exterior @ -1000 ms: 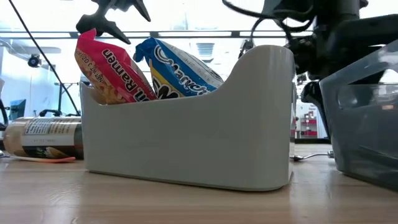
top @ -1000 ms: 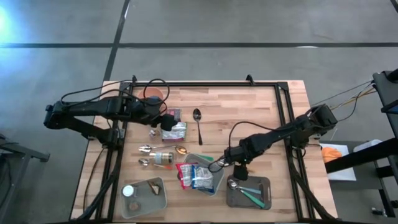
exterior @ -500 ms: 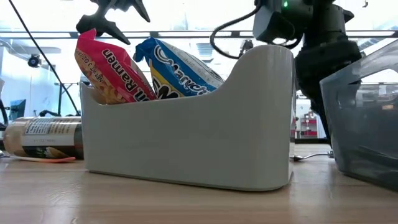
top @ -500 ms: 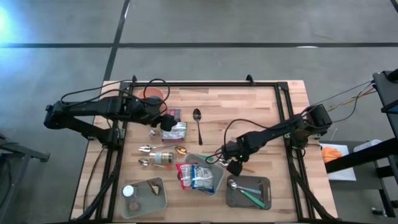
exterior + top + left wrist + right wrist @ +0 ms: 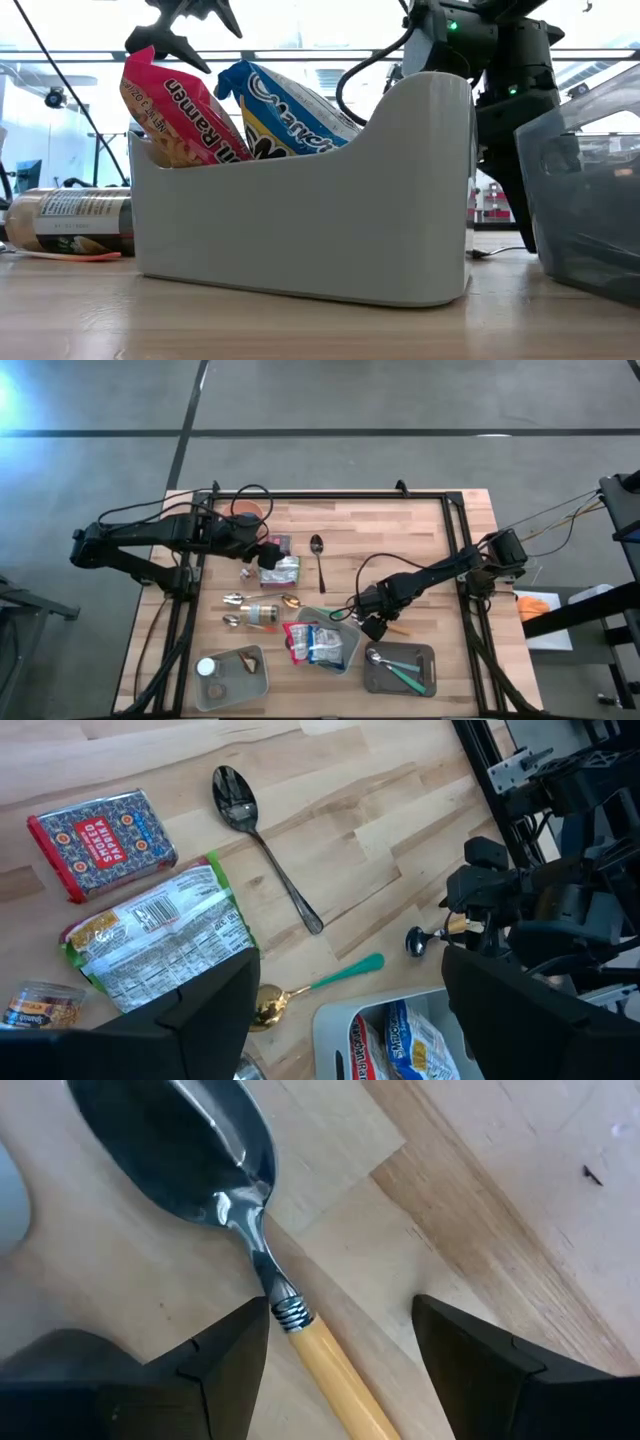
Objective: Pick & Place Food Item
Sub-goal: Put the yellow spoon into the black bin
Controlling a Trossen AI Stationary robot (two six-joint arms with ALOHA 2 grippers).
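The right gripper (image 5: 340, 1370) hung low over the table toward its right edge, fingers (image 5: 200, 1370) parted on either side of a spoon's (image 5: 200, 1150) yellow handle without touching it, apparently lined up to close on it. The left gripper (image 5: 345, 1020) waited near the table's far left corner, fingers spread and empty, above a green-edged food packet (image 5: 155, 940) (lying just beside a red tin (image 5: 100, 840)). Two noodle packets (image 5: 315, 643), the likely task items, stood inside the grey bin (image 5: 300, 240) near the front edge, leaning on its wall.
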